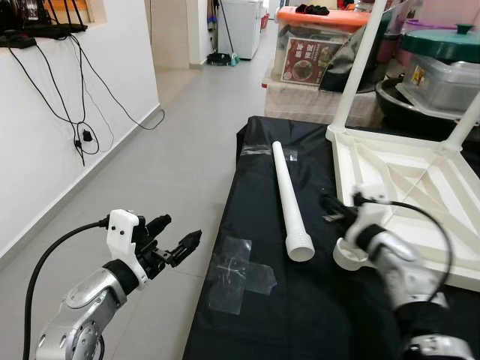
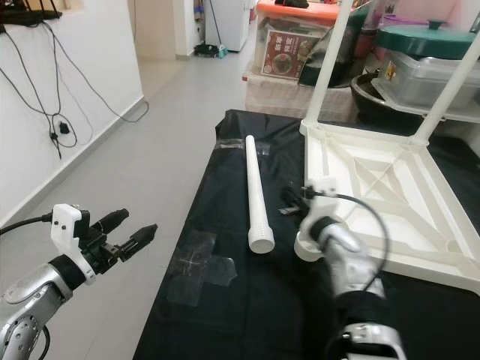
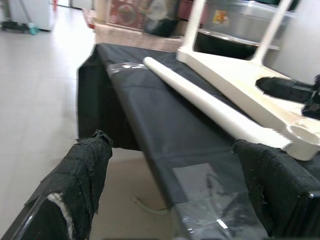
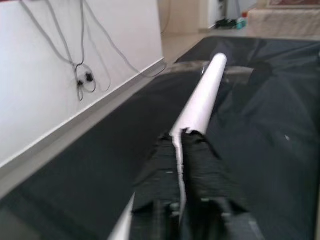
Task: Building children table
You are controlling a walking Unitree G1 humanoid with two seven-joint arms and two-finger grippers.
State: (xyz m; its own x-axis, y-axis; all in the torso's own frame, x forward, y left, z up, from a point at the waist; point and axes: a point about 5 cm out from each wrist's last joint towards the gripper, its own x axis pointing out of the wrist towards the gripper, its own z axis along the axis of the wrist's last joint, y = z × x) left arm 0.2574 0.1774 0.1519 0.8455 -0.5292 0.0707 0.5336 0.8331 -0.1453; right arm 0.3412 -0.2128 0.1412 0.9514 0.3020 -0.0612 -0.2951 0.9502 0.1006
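Observation:
A loose white table leg [image 1: 289,196] lies on the black cloth [image 1: 300,315], its threaded end towards me. The white children's table top [image 1: 341,166] rests upside down to its right, with two legs [image 1: 361,60] standing up from it. My right gripper [image 1: 330,210] is shut with nothing in it. It hovers low between the loose leg and the table's near corner. In the right wrist view its fingers [image 4: 195,155] are pressed together above the leg [image 4: 205,95]. My left gripper [image 1: 181,229] is open over the floor, left of the cloth, pointing at the leg [image 3: 210,105].
Clear tape patches [image 1: 240,274] lie on the cloth near its left edge. Storage boxes [image 1: 315,52], a pot and lidded containers [image 1: 442,71] crowd the back. A white wall with hanging cables [image 1: 75,120] runs along the left, with tiled floor [image 1: 176,165] between.

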